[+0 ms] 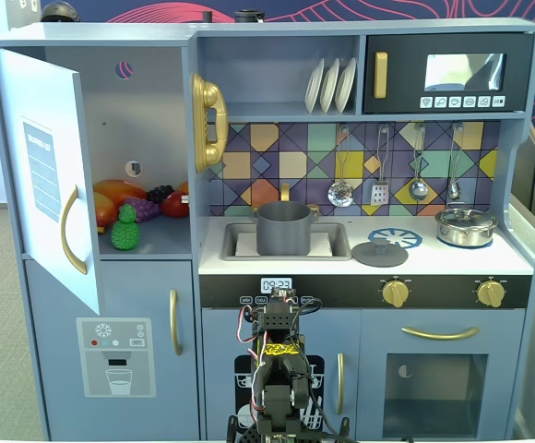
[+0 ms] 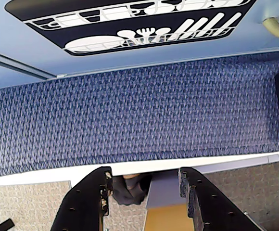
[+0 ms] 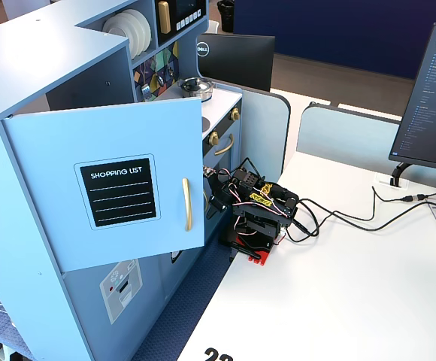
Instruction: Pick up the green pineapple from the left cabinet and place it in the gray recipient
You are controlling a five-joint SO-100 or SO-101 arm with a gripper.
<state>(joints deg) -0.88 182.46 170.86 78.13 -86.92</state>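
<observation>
The green pineapple (image 1: 125,228) stands upright on the shelf of the left cabinet (image 1: 138,138), whose white door (image 1: 48,175) hangs wide open, just in front of the purple grapes (image 1: 144,207) and orange-red fruits (image 1: 115,196). The gray recipient (image 1: 283,228) sits in the sink (image 1: 339,242), well apart from it. The arm (image 1: 278,369) is folded low in front of the toy kitchen, and in the wrist view its fingers (image 2: 89,202) are apart and empty over the blue mat (image 2: 139,110).

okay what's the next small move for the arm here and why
Probably lift and swing toward the open left cabinet: the hand is open, empty and folded low, while the green pineapple sits untouched on the cabinet shelf.
</observation>
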